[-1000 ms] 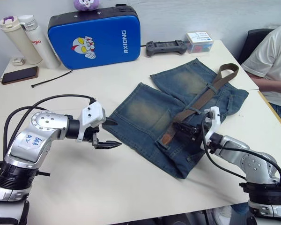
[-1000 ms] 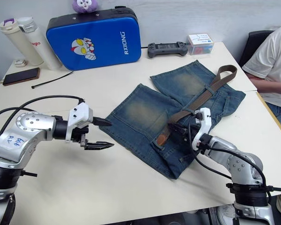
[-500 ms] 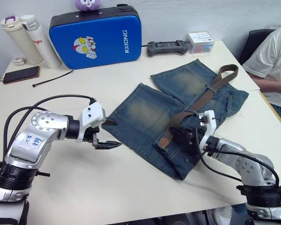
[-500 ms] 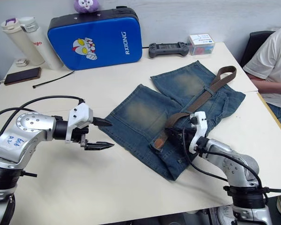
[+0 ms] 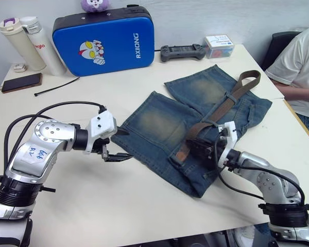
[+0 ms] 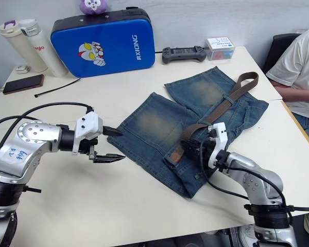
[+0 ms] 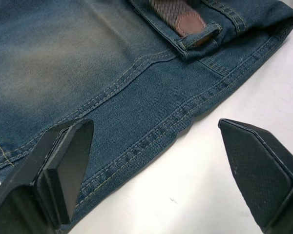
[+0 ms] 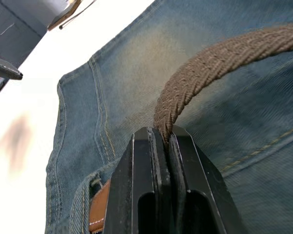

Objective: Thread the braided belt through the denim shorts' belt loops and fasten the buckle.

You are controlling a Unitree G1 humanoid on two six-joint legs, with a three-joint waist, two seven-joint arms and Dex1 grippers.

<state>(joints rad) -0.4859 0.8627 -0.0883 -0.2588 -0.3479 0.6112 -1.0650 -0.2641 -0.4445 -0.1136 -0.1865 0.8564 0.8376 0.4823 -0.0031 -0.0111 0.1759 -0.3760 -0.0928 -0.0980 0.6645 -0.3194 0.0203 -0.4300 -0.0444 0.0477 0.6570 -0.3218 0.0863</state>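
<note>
Right gripper (image 8: 162, 139) pinching one braided belt (image 5: 224, 105); left gripper (image 5: 119, 144) spread wide beside one denim shorts (image 5: 159, 121).

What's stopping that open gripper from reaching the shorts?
Nothing visible. The left gripper is open at the shorts' hem, with one finger already over the denim's edge.

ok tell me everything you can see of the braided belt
The braided belt is a long, narrow brown woven strap lying diagonally along the waistband of the denim shorts, passing under belt loops. Its far end folds over beyond the shorts; its tan leather end sits under a loop. The right tool pinches it near the leather end, raising an arch.
</note>
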